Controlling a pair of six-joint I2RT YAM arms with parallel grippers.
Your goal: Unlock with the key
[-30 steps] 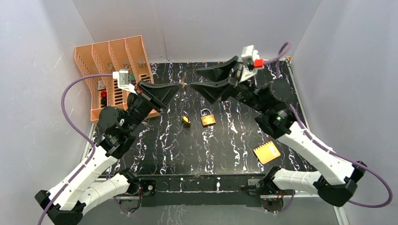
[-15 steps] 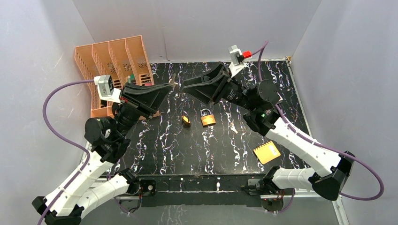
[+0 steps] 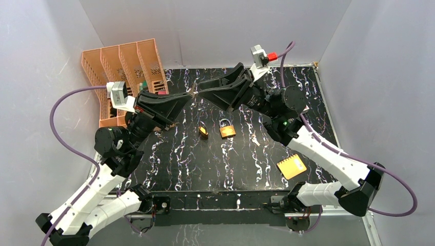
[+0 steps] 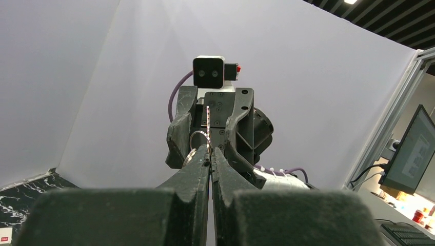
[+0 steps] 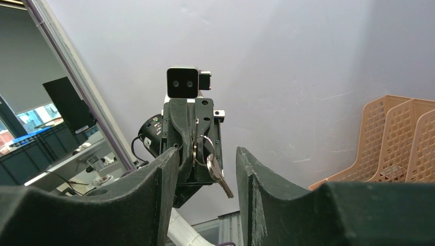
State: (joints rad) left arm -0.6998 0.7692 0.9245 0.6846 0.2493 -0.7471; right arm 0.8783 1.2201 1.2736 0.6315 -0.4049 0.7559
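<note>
White backdrop (image 5: 318, 56); key (image 5: 217, 174) tight in left pincer (image 4: 210, 151), right pincer (image 3: 201, 91) agape.

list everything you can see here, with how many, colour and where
keys: small bunch on a ring, silver, held up in the air between the two arms
padlocks: two, brass with steel shackles, middle of the table, side by side but apart
notepad: one, yellow-orange, near right of the table
slotted organiser: one, peach, far left corner; small red and green things inside, too small to name
table: one, black with white veining
monitor: one, dark, outside the enclosure
arms: two, black and white, purple cables
left fingers: shut on the keys
right fingers: open, either side of the hanging keys
</note>
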